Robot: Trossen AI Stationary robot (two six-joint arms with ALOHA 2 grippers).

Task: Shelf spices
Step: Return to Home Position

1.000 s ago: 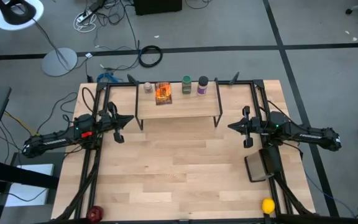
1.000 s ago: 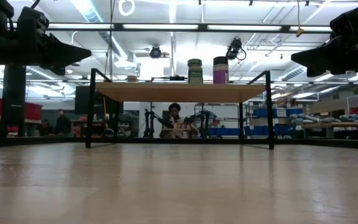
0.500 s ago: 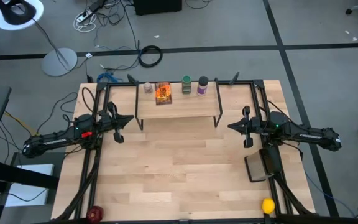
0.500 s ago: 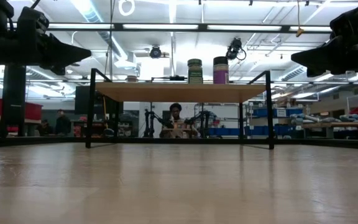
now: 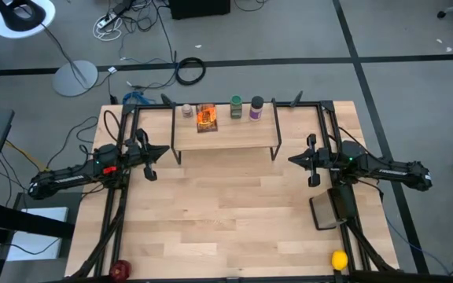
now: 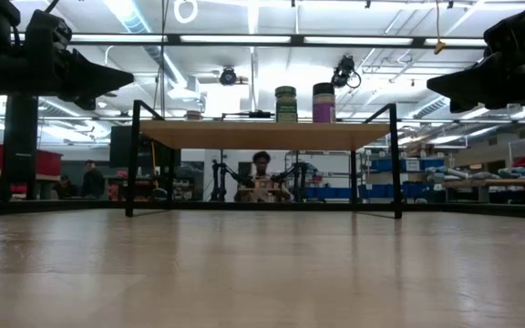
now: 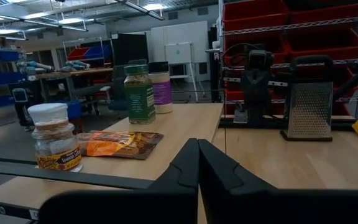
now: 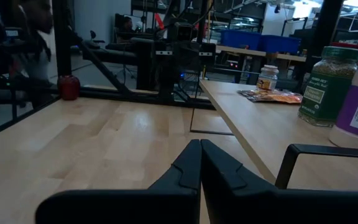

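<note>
Light wooden planks make up the worktop [image 5: 234, 220]. Toward its far edge the shelf [image 5: 225, 135] is stood on thin black legs, squarely between the two arms. All four spices are lined up along the far side of its top board, apparently set back from the near edge so that none can be knocked off. From one end there are a pale-capped jar [image 5: 187, 111], a flat brown-orange packet [image 5: 206, 117] laid beside it, a green-lidded jar [image 5: 236, 107] and, just beside that, a dark-lidded purple-labelled jar [image 5: 256, 108]. The three jars are seen upright. The left end effector [image 5: 163, 150] and the right end effector [image 5: 293, 159] are held off either end of the shelf, above the worktop and pointed inward. The fingers of each are pressed together with nothing between them, as suits a parked pose. The shelving is judged complete.
</note>
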